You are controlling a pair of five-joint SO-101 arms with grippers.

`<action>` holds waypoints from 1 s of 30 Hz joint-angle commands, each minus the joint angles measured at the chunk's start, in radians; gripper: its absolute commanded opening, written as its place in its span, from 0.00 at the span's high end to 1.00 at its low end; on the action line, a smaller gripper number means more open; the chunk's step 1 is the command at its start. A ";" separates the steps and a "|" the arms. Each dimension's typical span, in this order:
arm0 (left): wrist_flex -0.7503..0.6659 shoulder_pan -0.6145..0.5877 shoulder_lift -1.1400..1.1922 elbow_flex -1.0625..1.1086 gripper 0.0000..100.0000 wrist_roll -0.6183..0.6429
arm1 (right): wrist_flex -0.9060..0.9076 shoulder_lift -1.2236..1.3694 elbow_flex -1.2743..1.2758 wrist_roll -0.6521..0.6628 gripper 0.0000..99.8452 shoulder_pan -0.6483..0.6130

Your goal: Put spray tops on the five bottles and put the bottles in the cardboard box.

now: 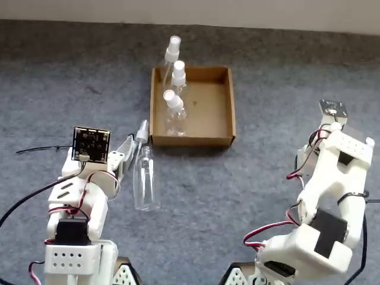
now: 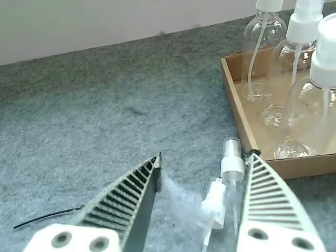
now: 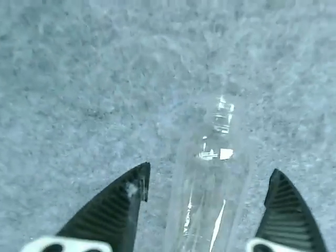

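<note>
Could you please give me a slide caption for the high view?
Three spray-topped bottles stand in the cardboard box; a fourth bottle lies beside the left gripper.

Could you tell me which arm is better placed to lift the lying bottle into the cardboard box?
Left, I'd judge: the left gripper is open beside the spray top of the lying bottle, near the cardboard box, while the right arm stands far from both.

Spray top [image 2: 231, 166] between parted fingers [image 2: 131, 205]; three bottles [image 2: 294, 68] in cardboard box [image 2: 239, 111]

Three bottles [image 1: 177, 78] in box [image 1: 208, 110] (left side), fourth bottle [image 1: 145, 178] before it
</note>
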 commanded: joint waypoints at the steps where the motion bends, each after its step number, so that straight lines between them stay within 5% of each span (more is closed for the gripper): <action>1: -0.021 0.010 -0.013 -0.008 0.77 0.005 | 0.004 -0.002 -0.062 0.025 0.71 -0.005; 30: -0.021 0.010 -0.013 -0.008 0.77 0.005 | -0.071 0.002 0.016 0.026 0.77 0.022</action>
